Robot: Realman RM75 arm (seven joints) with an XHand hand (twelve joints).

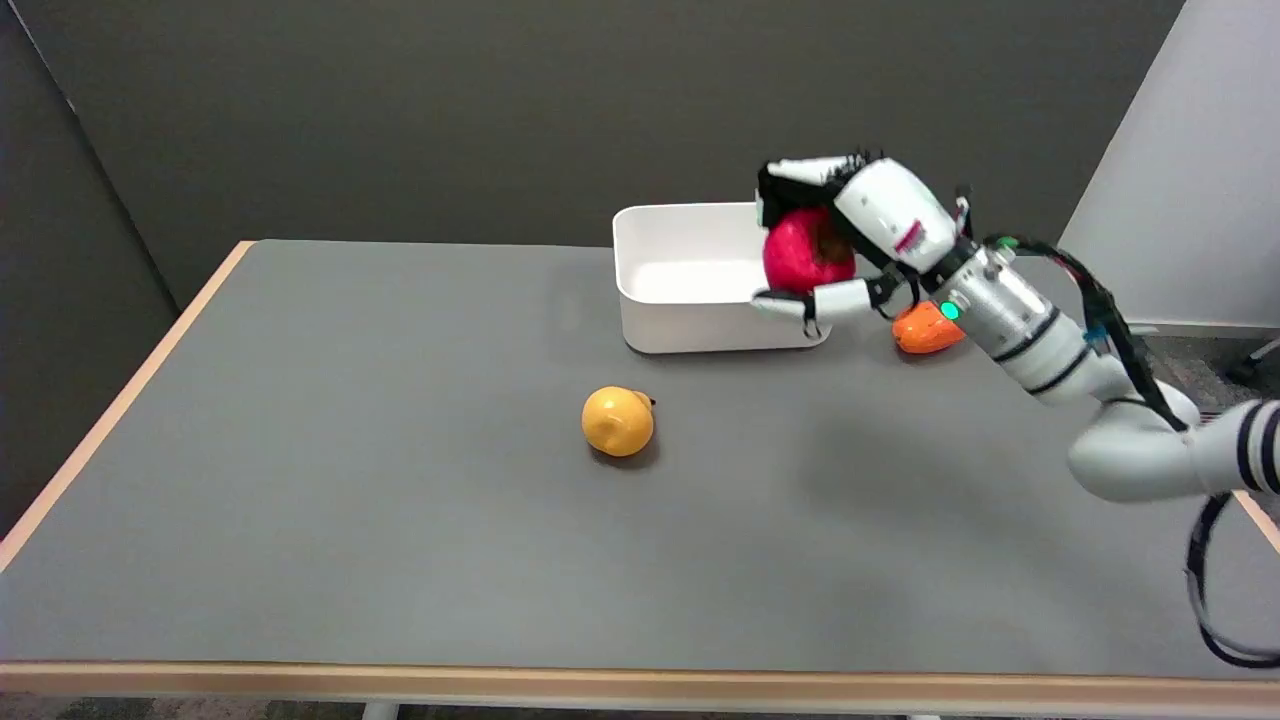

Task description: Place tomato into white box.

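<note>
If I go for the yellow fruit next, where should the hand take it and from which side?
Grip the yellow fruit around its round body, coming from above. It sits alone on the open table, its small dark stem pointing right, so fingers can close on its sides. The right hand now holds the tomato.

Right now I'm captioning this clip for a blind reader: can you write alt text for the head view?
The robot's right hand holds a red tomato over the right end of an open white box on a grey table. An orange object lies right of the box; a yellow fruit sits nearer the camera.
</note>
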